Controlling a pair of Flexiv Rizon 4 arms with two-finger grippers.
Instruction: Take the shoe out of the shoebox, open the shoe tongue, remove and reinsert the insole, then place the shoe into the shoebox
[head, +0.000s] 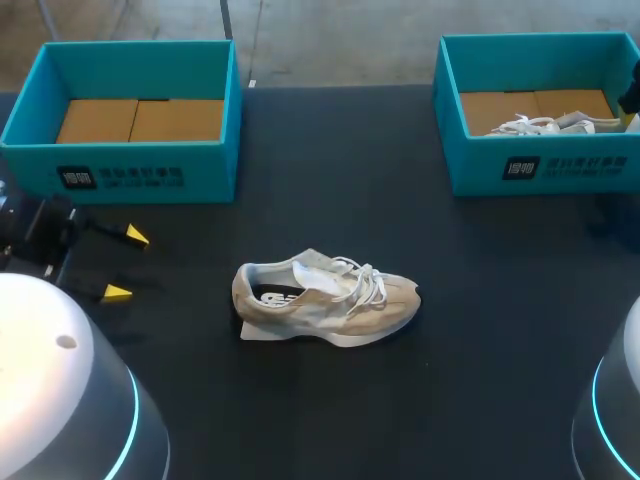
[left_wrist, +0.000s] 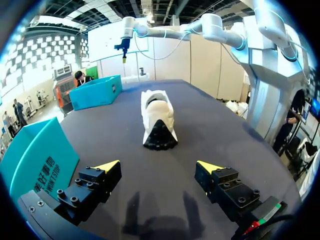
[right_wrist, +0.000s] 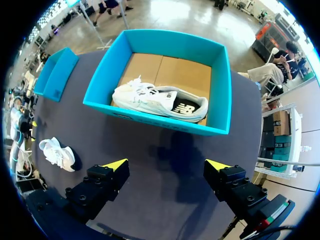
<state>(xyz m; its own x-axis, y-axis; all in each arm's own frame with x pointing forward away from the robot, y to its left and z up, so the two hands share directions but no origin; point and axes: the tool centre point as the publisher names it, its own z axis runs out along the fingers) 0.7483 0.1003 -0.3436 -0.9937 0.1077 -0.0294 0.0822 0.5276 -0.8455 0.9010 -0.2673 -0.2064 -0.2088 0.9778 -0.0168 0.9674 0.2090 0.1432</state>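
Currently, the left gripper (left_wrist: 158, 166) sits low over the black table surface (head: 300, 420). Its yellow-tipped fingers are spread wide and nothing is between them. Just beside one finger stands the first teal shoebox (left_wrist: 40, 160), an open rectangular cardboard box with a bare brown floor.

Ahead of the left gripper, apart from it, a beige sneaker (head: 325, 300) of suede and mesh with white laces rests on the table, outside both boxes. Its heel end faces the fingers and its toe points away.

Well beyond the beige sneaker, the second teal shoebox (head: 480, 165), of the same build, stands at the far side of the table. The right gripper (right_wrist: 166, 165) hangs above this box in the released state, fingers wide apart and grasping nothing. Below and ahead of the right gripper, a white sneaker (right_wrist: 155, 100) with white laces and a dark insole lies inside the second teal shoebox, on its brown floor.
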